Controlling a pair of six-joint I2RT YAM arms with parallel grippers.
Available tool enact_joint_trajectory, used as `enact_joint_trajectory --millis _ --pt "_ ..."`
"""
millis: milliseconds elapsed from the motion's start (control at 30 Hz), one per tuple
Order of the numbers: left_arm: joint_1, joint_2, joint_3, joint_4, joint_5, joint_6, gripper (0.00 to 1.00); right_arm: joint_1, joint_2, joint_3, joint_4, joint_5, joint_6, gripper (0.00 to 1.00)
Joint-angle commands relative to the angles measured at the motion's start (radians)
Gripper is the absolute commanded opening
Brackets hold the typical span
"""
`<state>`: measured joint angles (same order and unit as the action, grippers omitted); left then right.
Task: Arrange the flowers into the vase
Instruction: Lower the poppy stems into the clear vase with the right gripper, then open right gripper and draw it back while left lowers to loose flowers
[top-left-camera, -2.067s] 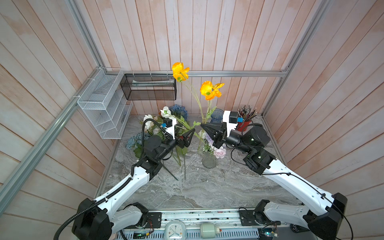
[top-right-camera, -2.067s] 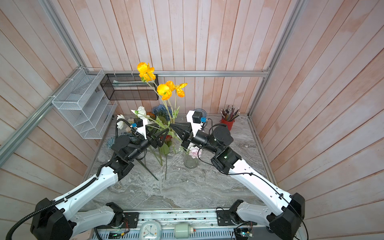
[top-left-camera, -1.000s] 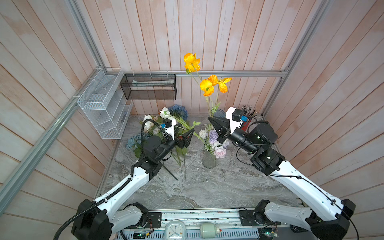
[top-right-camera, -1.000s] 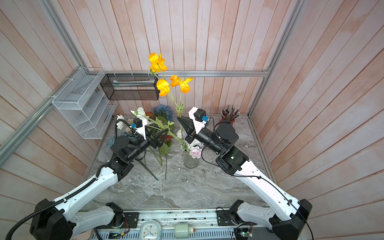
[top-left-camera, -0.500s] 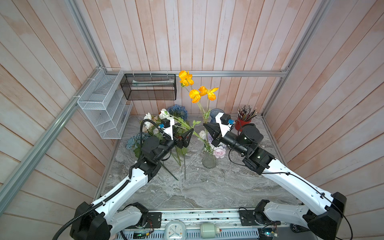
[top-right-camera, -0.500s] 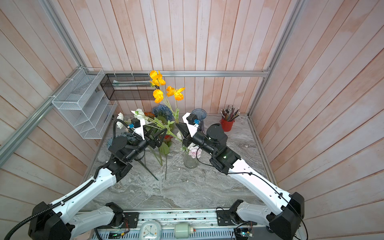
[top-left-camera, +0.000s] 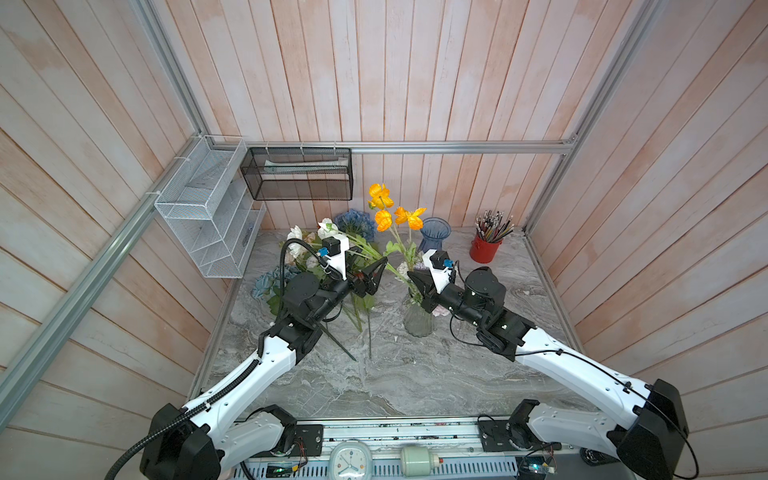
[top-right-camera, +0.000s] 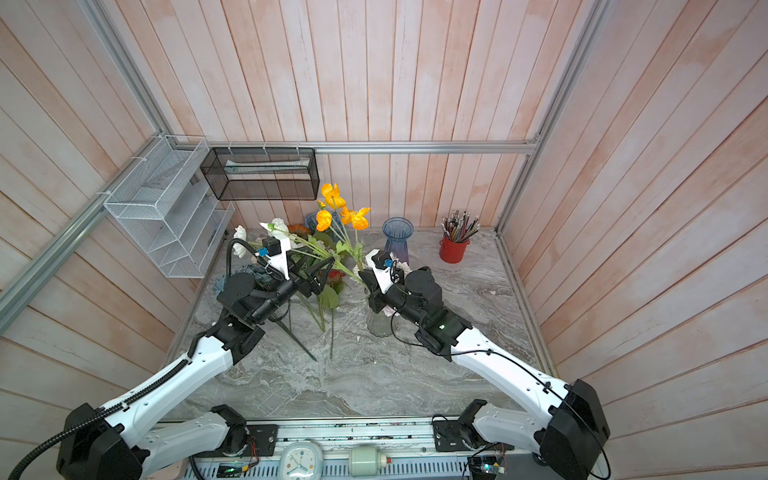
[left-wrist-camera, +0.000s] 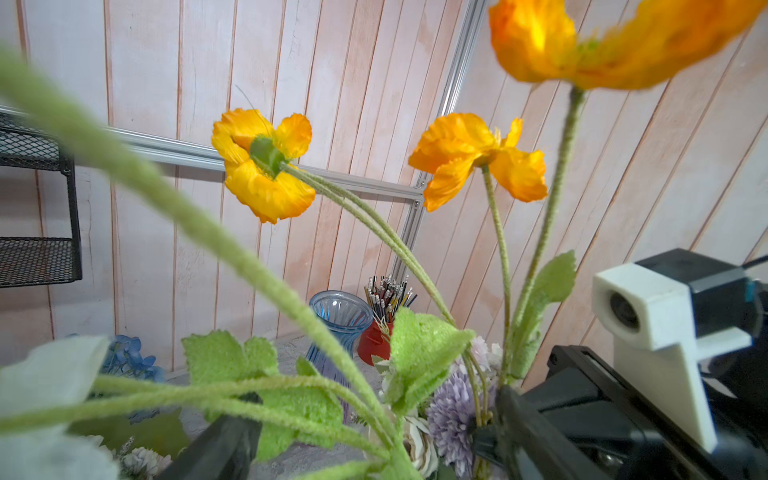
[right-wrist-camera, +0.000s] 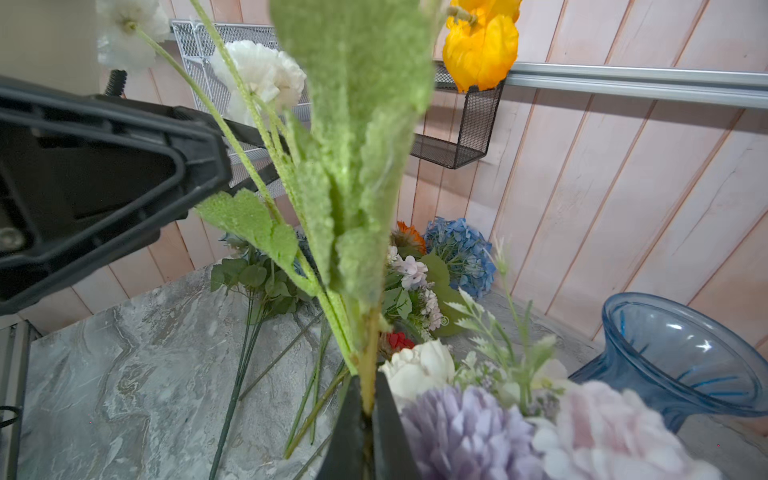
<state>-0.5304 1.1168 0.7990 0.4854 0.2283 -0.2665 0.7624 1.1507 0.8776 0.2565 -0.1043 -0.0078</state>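
Observation:
The clear glass vase (top-left-camera: 419, 322) (top-right-camera: 380, 324) stands mid-table and holds lilac and white flowers (right-wrist-camera: 469, 428). Above its mouth my right gripper (top-left-camera: 415, 282) (right-wrist-camera: 368, 399) is shut on the yellow-green stem of the orange poppies (top-left-camera: 390, 212) (top-right-camera: 332, 208), which rise upright over the vase. To the left my left gripper (top-left-camera: 374, 268) (left-wrist-camera: 370, 411) is open, fingers wide apart, with fuzzy green stems of the white poppies (top-left-camera: 328, 227) crossing between them. More flowers, among them a blue hydrangea (top-left-camera: 353, 222) (right-wrist-camera: 457, 249), lie piled at the back left.
A blue glass vase (top-left-camera: 434, 232) (right-wrist-camera: 681, 361) and a red pot of pencils (top-left-camera: 484, 247) stand at the back right. A white wire shelf (top-left-camera: 208, 216) and a black mesh basket (top-left-camera: 297, 174) hang on the walls. Loose stems (top-left-camera: 361, 328) lie left of the clear vase.
My right gripper has come down and forward with the orange poppies, so their heads now sit much lower over the clear vase. The left arm has hardly moved.

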Motion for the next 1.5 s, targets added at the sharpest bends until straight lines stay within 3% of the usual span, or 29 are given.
enact_joint_trajectory --millis 0,67,133,267,333,467,567,633,700,833,900,1200,1467 --pt "0.004 0.009 -0.005 -0.002 0.016 -0.004 0.89 0.002 -0.044 0.017 0.019 0.009 0.019 0.28" --pt "0.004 0.011 -0.003 -0.002 0.018 -0.005 0.89 0.002 -0.044 0.033 0.038 0.011 0.010 0.42" --pt "0.004 0.011 -0.003 -0.003 0.020 -0.007 0.88 0.002 -0.036 0.049 0.051 0.010 0.004 0.47" --pt "0.005 0.000 -0.005 -0.016 0.019 -0.007 0.89 0.002 -0.002 0.077 0.072 -0.007 -0.001 0.47" --pt "0.004 -0.006 -0.009 -0.022 0.017 -0.006 0.89 0.002 0.017 0.081 0.085 -0.027 0.007 0.41" --pt "0.004 -0.018 -0.020 -0.034 0.011 -0.007 0.89 0.002 0.041 0.091 0.063 -0.034 0.016 0.09" --pt "0.003 -0.025 -0.028 -0.040 0.010 -0.014 0.89 0.002 0.034 0.069 0.048 -0.033 0.030 0.06" --pt "0.005 -0.034 -0.035 -0.054 0.011 -0.025 0.95 0.002 0.022 0.048 0.040 -0.021 0.041 0.06" --pt "0.004 -0.052 -0.041 -0.082 0.011 -0.037 1.00 0.002 0.004 0.034 0.031 -0.008 0.053 0.13" --pt "0.004 -0.122 -0.057 -0.190 -0.013 -0.055 1.00 0.002 -0.063 0.010 0.021 0.017 0.069 0.40" --pt "0.004 -0.168 -0.071 -0.252 -0.046 -0.063 1.00 0.002 -0.105 0.002 0.018 0.028 0.070 0.46" --pt "0.034 -0.322 -0.183 -0.531 -0.318 -0.193 1.00 -0.037 -0.239 -0.038 0.008 0.133 0.043 0.57" --pt "0.095 -0.279 -0.270 -0.626 -0.443 -0.377 1.00 -0.198 -0.264 -0.098 0.048 0.190 0.145 0.61"
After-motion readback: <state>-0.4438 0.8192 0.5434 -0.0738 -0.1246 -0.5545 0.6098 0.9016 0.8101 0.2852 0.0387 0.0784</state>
